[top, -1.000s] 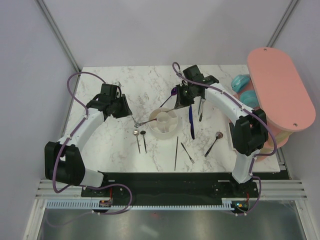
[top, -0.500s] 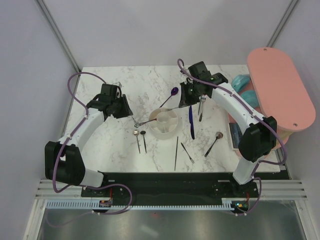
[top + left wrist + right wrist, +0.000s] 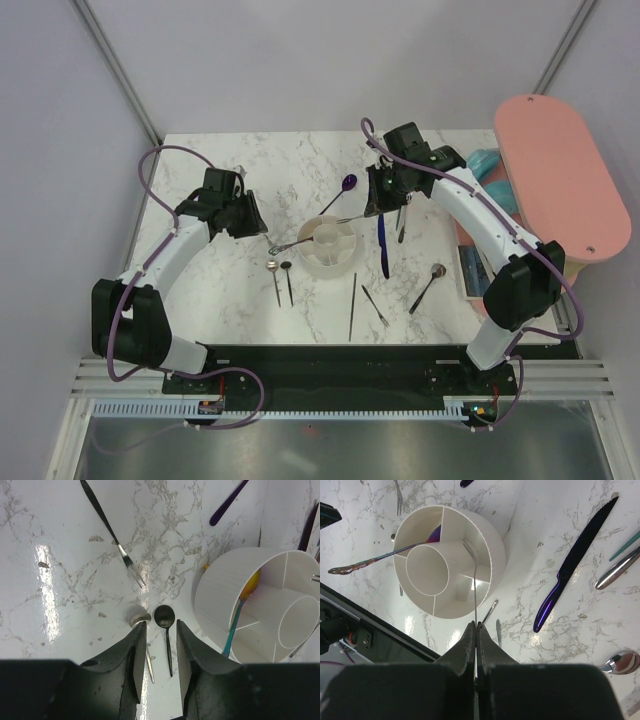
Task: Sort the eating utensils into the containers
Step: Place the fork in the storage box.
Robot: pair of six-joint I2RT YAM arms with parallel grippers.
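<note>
Change: we see the right gripper (image 3: pixel 476 626) drawn away from the holder (image 3: pixel 496 550), uncovering the purple spoon (image 3: pixel 347 183) beyond the holder.
Right gripper: fingers pressed together on a silver utensil (image 3: pixel 475 580), its tip over the holder's ring.
Meaning: we judge this one not yet dropped in.
Holder: one iridescent utensil (image 3: pixel 385 557) leans in a ring section; the centre cup looks bare.
Left gripper (image 3: pixel 160 630): spread above the black spoon (image 3: pixel 164 616) beside the holder.

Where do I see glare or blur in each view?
Left wrist view: a bright glare stripe on the table; the open left gripper is dark, with no clear blur. Right wrist view: small glare patches beside and inside the holder; the silver utensil held by the right gripper looks sharp. Top view: even light, faint shadows.
</note>
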